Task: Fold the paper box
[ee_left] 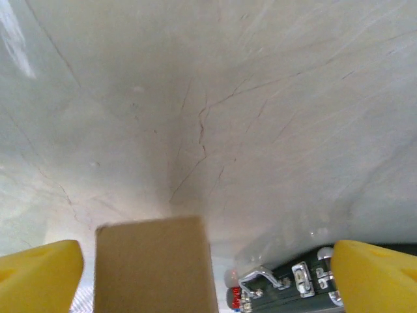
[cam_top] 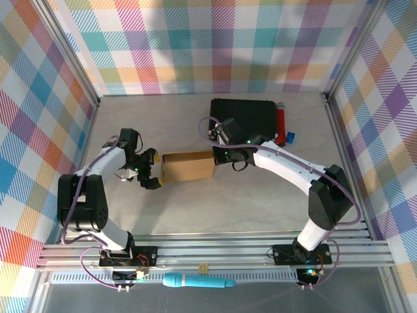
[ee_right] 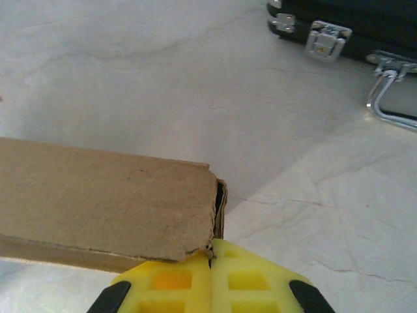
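The paper box (cam_top: 187,166) is a plain brown cardboard box lying closed in the middle of the table. My left gripper (cam_top: 152,169) stands open at its left end, one yellow finger on each side. In the left wrist view the paper box (ee_left: 153,267) sits between the wide-apart fingers (ee_left: 39,277), nearer the left one, and nothing grips it. My right gripper (cam_top: 218,156) is at the box's right end. In the right wrist view that gripper (ee_right: 210,257) is shut, its tips touching the ragged corner of the paper box (ee_right: 104,195).
A black case (cam_top: 242,117) with metal latches and a handle lies just behind the box's right end, close to my right arm. A red cylinder (cam_top: 281,120) and a small blue block (cam_top: 290,137) lie at its right. Checkered walls close in the table.
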Controlling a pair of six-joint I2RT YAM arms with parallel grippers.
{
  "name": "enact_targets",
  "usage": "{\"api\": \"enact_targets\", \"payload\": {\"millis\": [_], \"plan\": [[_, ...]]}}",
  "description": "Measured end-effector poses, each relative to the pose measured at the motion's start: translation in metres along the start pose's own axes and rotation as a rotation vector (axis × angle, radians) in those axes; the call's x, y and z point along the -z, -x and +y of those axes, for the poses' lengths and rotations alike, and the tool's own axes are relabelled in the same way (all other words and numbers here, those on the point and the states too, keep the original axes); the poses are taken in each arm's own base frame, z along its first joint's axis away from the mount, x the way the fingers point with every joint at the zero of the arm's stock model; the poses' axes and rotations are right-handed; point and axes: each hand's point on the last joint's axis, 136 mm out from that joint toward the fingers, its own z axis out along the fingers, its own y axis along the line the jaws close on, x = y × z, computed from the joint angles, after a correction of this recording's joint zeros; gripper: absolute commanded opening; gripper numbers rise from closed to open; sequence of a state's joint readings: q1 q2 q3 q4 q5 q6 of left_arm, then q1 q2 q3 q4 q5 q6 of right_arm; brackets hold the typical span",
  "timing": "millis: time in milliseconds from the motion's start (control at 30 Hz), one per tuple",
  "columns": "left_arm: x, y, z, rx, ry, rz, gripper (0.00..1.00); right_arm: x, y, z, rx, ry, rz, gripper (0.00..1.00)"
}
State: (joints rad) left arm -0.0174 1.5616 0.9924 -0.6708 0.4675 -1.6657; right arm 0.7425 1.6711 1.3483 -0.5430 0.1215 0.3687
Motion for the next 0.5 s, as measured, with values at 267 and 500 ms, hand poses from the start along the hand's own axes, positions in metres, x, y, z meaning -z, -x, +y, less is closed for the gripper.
{"api": "enact_targets", "payload": {"millis": [267,500], "plan": [[0.055,0.02,0.004,-0.195,-0.069,-0.16,0.9,-0.007,0.001,-0.007,0.013,-0.064,0.06,0.0],[0.126,-0.002,-0.044,-0.753,-0.192,-0.342,0.3,-0.011,-0.009,-0.011,0.022,-0.094,0.132,0.0]]}}
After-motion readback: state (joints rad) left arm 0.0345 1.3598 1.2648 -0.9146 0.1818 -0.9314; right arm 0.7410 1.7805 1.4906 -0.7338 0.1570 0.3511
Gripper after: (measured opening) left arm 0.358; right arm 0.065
